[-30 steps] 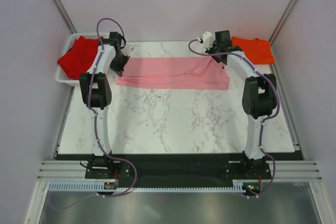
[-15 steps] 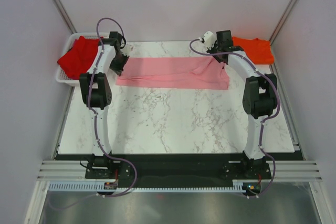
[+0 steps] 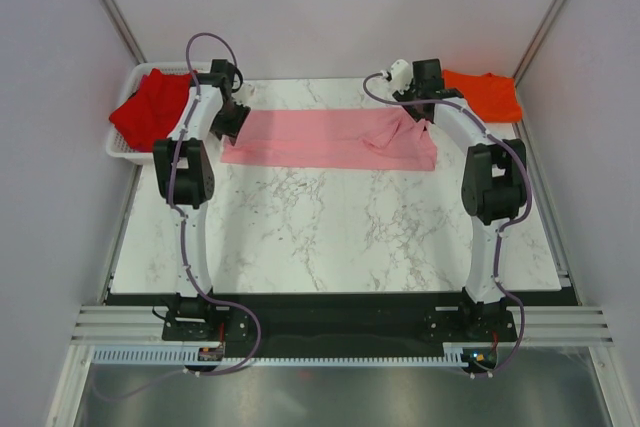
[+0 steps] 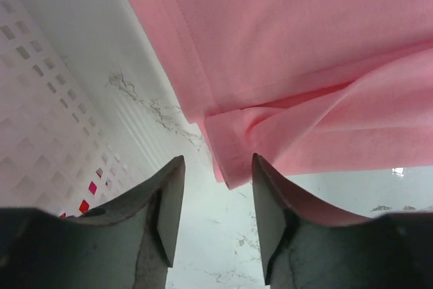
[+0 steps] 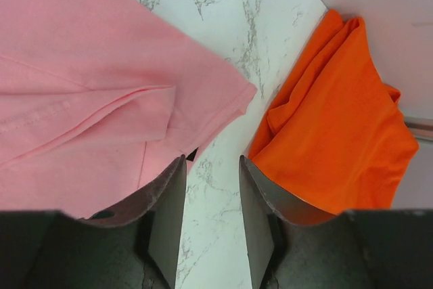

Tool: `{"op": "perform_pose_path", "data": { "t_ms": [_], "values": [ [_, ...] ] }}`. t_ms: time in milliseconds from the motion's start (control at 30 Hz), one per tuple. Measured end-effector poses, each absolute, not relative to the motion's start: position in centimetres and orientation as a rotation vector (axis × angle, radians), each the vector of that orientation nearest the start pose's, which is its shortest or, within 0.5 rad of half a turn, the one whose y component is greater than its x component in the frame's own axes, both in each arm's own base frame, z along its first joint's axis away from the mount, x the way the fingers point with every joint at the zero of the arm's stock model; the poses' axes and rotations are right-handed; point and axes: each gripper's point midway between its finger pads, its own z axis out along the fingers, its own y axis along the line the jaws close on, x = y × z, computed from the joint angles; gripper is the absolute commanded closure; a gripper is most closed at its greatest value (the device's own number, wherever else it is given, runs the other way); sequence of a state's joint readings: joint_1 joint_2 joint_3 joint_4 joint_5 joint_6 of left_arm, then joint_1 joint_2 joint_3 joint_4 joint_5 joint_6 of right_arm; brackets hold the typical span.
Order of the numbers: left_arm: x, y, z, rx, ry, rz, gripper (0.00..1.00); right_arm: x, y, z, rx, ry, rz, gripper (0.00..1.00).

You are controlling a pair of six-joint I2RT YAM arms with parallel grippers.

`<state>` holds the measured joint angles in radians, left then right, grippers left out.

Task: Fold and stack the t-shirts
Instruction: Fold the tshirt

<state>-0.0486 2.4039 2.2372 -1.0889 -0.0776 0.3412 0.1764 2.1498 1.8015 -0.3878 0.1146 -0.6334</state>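
Note:
A light pink t-shirt (image 3: 330, 139) lies as a long folded band across the back of the table. Its left corner (image 4: 304, 65) rests on the marble just beyond my left gripper (image 4: 216, 167), which is open with nothing between its fingers. In the top view the left gripper (image 3: 232, 119) sits at the band's left end. My right gripper (image 5: 212, 164) is open and empty over bare marble, between the pink shirt's right edge (image 5: 88, 65) and a folded orange t-shirt (image 5: 331, 140). The right gripper (image 3: 420, 102) is at the band's right end. A red t-shirt (image 3: 150, 107) lies in the basket.
A white mesh basket (image 3: 125, 152) stands at the back left, its wall (image 4: 40, 120) close beside the left gripper. The orange t-shirt (image 3: 485, 94) occupies the back right corner. The marble table (image 3: 330, 237) runs forward to the arm bases.
Both grippers have gone from shut to open and let go of the pink shirt. The lifted cloth at the right end has dropped onto the table.

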Motion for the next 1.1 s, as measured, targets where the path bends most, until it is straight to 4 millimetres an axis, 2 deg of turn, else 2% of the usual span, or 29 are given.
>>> {"op": "perform_pose_path", "data": {
  "t_ms": [167,200,233,367,533,667,933,1100],
  "values": [
    [50.5,-0.6,6.8,0.549,2.771,0.161,0.47,57.0,5.6,12.2,-0.847,2.156,-0.355,0.52],
    [50.2,-0.8,7.2,0.555,2.766,0.152,0.5,56.7,5.7,12.2,-0.851,2.157,-0.346,0.52],
    [49.9,-1.1,7.5,0.562,2.764,0.139,0.6,56.3,5.9,12.3,-0.861,2.155,-0.326,0.52],
    [48.4,-2.6,8.1,0.623,2.755,0.058,0.78,54.3,7.1,12.3,-0.928,2.152,-0.228,0.53],
    [47.0,-3.5,6.3,0.673,2.793,0.0,0.79,52.6,8.4,10.6,-1.0,2.174,-0.126,0.53],
    [47.1,-3.4,5.1,0.675,2.81,0.001,0.79,52.2,9.2,9.5,-1.032,2.186,-0.081,0.53],
    [47.4,-2.1,3.4,0.644,2.829,0.018,0.82,52.0,9.8,6.5,-1.073,2.241,-0.043,0.53],
    [46.5,-1.3,2.1,0.63,2.867,0.017,0.82,51.6,10.0,5.8,-1.088,2.26,-0.029,0.52]
  ]
}}
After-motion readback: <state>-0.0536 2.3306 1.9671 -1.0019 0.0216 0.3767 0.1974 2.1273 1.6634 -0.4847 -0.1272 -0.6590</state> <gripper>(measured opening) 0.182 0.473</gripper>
